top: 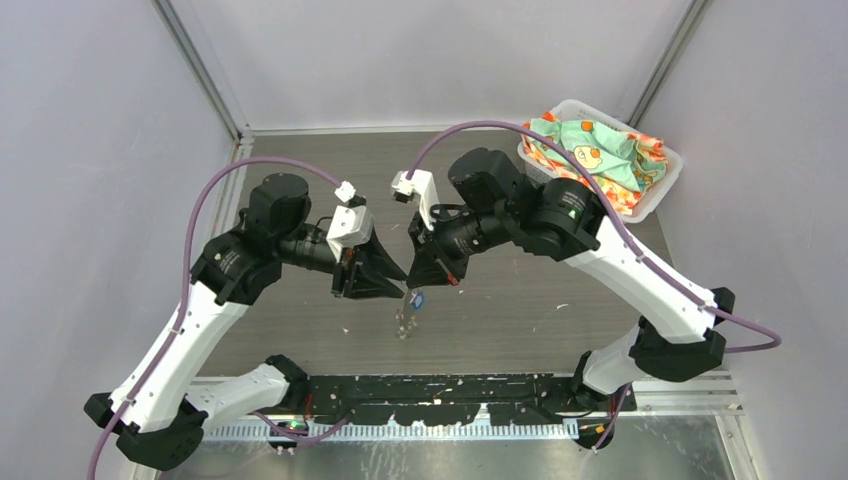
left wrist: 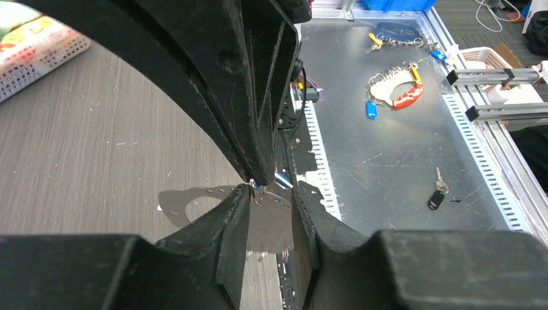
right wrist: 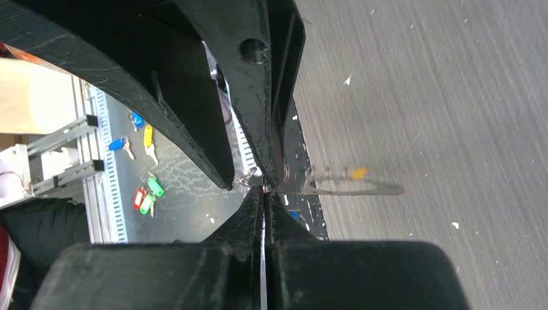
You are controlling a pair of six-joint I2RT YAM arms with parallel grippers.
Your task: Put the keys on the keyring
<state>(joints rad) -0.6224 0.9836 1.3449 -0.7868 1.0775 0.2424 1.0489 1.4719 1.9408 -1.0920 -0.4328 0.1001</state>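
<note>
My two grippers meet tip to tip above the middle of the table. The right gripper (top: 411, 284) (right wrist: 265, 192) is shut on the keyring (right wrist: 378, 188), a thin grey band that hangs below it (top: 405, 322) and shows as a flat speckled loop (left wrist: 194, 195) in the left wrist view. A blue-headed key (top: 417, 298) (left wrist: 282, 179) dangles at the pinch point. The yellow-orange key head (right wrist: 357, 173) shows blurred against the band. My left gripper (top: 393, 286) (left wrist: 271, 194) stands open, its jaws on either side of the loop, one fingertip touching a small wire ring (left wrist: 254, 192).
A white basket (top: 668, 178) of patterned cloth sits at the table's far right corner. Beyond the near rail (top: 450, 385) lies a metal shelf with spare key bunches (left wrist: 397, 87) (right wrist: 145, 194) and a black-headed key (left wrist: 438, 196).
</note>
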